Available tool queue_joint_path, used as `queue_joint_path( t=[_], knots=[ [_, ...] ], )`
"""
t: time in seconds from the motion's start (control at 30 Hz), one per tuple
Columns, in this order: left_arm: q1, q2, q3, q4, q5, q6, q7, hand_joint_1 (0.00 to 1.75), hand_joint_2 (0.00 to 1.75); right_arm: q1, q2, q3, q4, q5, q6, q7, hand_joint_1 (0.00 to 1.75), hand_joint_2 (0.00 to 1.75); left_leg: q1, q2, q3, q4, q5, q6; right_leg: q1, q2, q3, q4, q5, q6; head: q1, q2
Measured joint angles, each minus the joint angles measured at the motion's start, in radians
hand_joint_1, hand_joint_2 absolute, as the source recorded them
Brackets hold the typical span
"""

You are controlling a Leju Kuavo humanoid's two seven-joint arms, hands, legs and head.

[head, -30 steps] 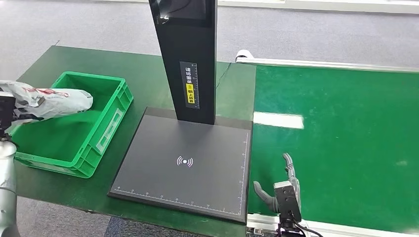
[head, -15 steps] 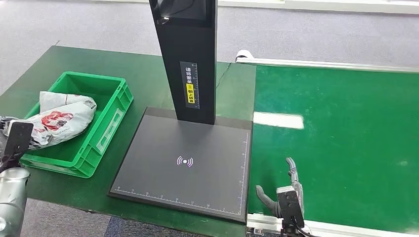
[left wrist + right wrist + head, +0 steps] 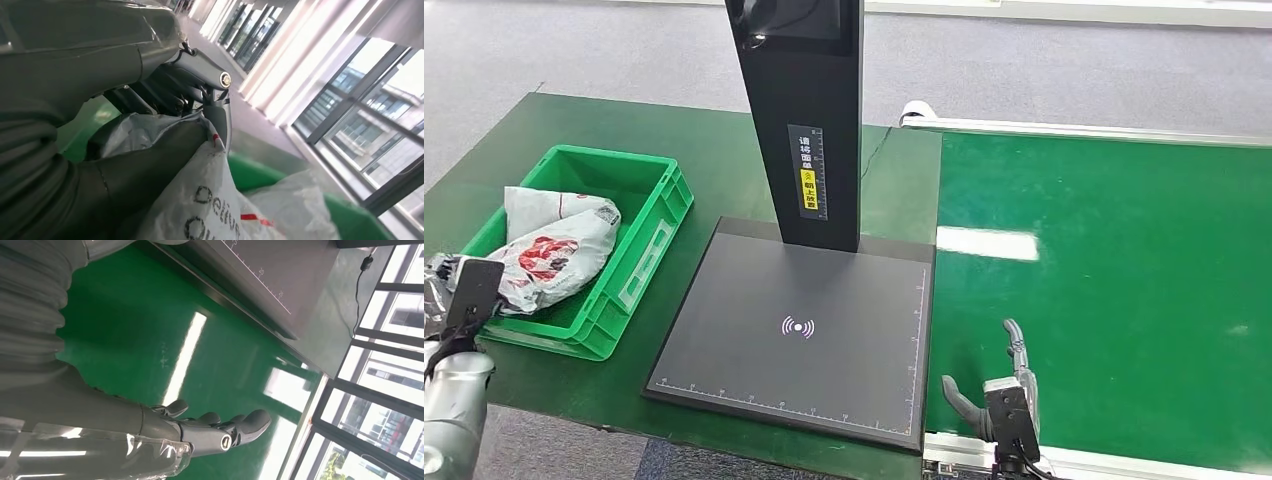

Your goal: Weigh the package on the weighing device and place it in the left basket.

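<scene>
While the worktop (image 3: 724, 160) spans the left half of the head view, the weighing device (image 3: 794, 320) sits centre, its plate bare. At left, the green basket (image 3: 639, 240) holds the package (image 3: 554, 245), which lies inside it, long axis running from lower left toward upper right. My left hand (image 3: 444, 290), at the left edge by the basket's near corner, is the nearer; the package extends up and right from it. The left wrist view adds what the head view lacks: my fingers (image 3: 220, 112) clamped on the bag's crumpled end. My right hand (image 3: 994, 385) hovers at lower right, fingers (image 3: 240, 425) apart, holding nothing. Judgement: release is what remains.
</scene>
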Motion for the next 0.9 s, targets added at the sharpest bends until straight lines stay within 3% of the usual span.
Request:
queue_joint_path(
  t=[0.03, 0.07, 0.17, 0.2, 0.53, 0.7, 0.9],
  knots=[
    [0.005, -0.006, 0.004, 0.004, 0.006, -0.003, -0.002, 1.75, 1.75, 0.001, 0.000, 0.000, -0.001, 0.000, -0.001, 0.000, 0.00, 1.75, 0.000, 0.000, 0.000, 0.000, 0.000, 0.000, 0.000, 0.000, 0.000, 0.000, 0.000, 0.000, 0.000, 0.000],
    [0.010, -0.013, 0.009, 0.009, 0.013, -0.007, -0.005, 1.56, 1.75, 0.001, 0.000, 0.001, -0.002, -0.001, -0.001, 0.000, 0.00, 1.75, 0.000, 0.000, 0.000, 0.000, 0.000, 0.000, 0.000, 0.000, 0.000, 0.000, 0.000, 0.000, 0.000, 0.000],
    [0.015, -0.030, 0.027, 0.016, 0.039, -0.028, -0.015, 0.25, 1.75, 0.003, 0.000, 0.002, -0.003, -0.003, -0.001, 0.001, 0.00, 1.75, 0.000, 0.002, 0.001, 0.000, -0.001, 0.000, -0.001, 0.001, 0.001, 0.000, 0.000, 0.000, 0.000, 0.000],
    [0.016, -0.034, 0.034, 0.017, 0.050, -0.039, -0.019, 0.00, 1.75, 0.004, 0.000, 0.002, -0.003, -0.003, -0.001, 0.002, 0.00, 1.75, 0.000, 0.002, 0.002, 0.000, -0.001, 0.000, -0.001, 0.002, 0.001, 0.000, 0.000, 0.000, 0.000, 0.000],
    [0.042, -0.049, 0.110, -0.038, 0.171, -0.199, -0.100, 0.00, 1.75, 0.006, -0.003, 0.000, -0.003, -0.006, -0.008, 0.003, 0.00, 1.75, 0.000, 0.001, 0.003, 0.000, 0.000, 0.000, 0.000, 0.001, 0.002, 0.000, 0.000, 0.000, 0.000, 0.000],
    [0.058, -0.047, 0.100, -0.145, 0.198, -0.295, -0.063, 0.00, 1.75, 0.006, -0.004, -0.004, -0.003, -0.008, -0.012, 0.003, 0.00, 1.75, 0.000, 0.001, 0.002, 0.000, 0.000, 0.000, 0.000, 0.001, 0.002, 0.000, 0.000, 0.000, 0.000, 0.000],
    [0.105, -0.062, 0.068, -0.350, 0.279, -0.344, -0.052, 0.00, 1.75, 0.004, -0.004, -0.010, -0.003, -0.007, -0.011, 0.002, 0.00, 1.75, 0.000, 0.001, 0.001, 0.000, 0.000, 0.000, 0.000, 0.001, 0.000, 0.000, 0.000, 0.000, 0.000, 0.000]
  ],
)
